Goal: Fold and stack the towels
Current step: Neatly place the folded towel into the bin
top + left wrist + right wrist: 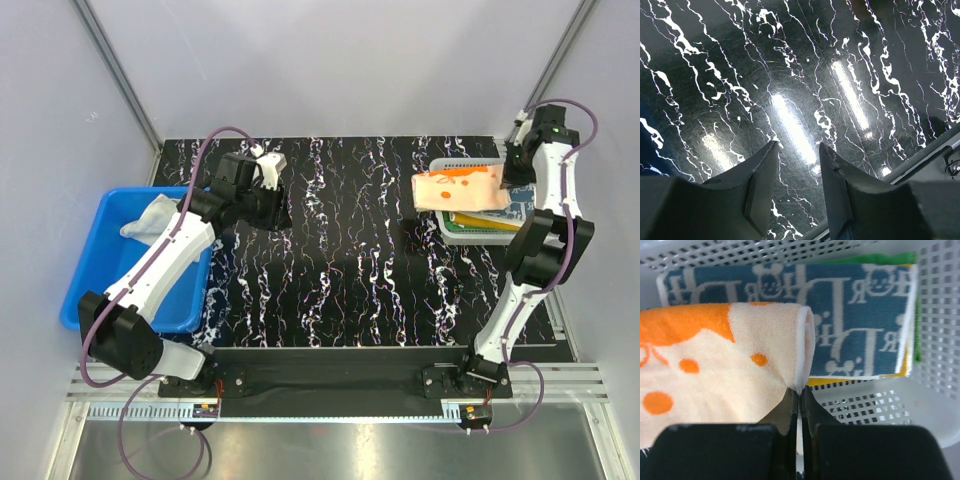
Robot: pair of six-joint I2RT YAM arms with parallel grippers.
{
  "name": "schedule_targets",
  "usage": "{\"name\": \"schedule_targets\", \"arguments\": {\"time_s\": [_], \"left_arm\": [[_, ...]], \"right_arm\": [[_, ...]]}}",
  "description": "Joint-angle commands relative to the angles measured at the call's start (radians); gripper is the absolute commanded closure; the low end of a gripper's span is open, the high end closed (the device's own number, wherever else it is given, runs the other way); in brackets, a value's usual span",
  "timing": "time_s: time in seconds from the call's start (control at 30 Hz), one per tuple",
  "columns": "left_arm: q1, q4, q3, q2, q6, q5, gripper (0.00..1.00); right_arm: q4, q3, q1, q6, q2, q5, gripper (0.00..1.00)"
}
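Right gripper (799, 397) pinching fox towel (705, 375), long axis running leftward

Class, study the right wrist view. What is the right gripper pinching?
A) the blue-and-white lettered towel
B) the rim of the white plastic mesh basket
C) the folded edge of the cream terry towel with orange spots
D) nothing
C: the right gripper is shut on the folded edge of the cream terry towel with orange spots, which overlaps the blue-and-white lettered towel in the white plastic mesh basket.
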Motion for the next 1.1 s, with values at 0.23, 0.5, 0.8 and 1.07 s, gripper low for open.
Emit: {"name": "schedule_targets", "arguments": {"time_s": [0.23, 0.5, 0.8, 1.07], "left_arm": [[0.0, 0.04, 0.029, -0.005, 0.004, 0.037, 0.56], [0.0, 0.033, 0.042, 0.004, 0.002, 0.025, 0.56], [0.0, 0.036, 0.039, 0.009, 0.001, 0.028, 0.56], [0.0, 0.037, 0.035, -0.002, -0.001, 0.016, 0.56]], "right_arm": [[-0.013, 0.161, -0.07, -0.021, 0.101, 0.004, 1.0], [-0.027, 0.208, -0.11, -0.018, 0.145, 0.011, 1.0], [-0.003, 0.184, -0.113, 0.004, 0.099, -0.056, 1.0], [-0.007, 0.199, -0.127, 0.003, 0.128, 0.002, 1.0]]}}
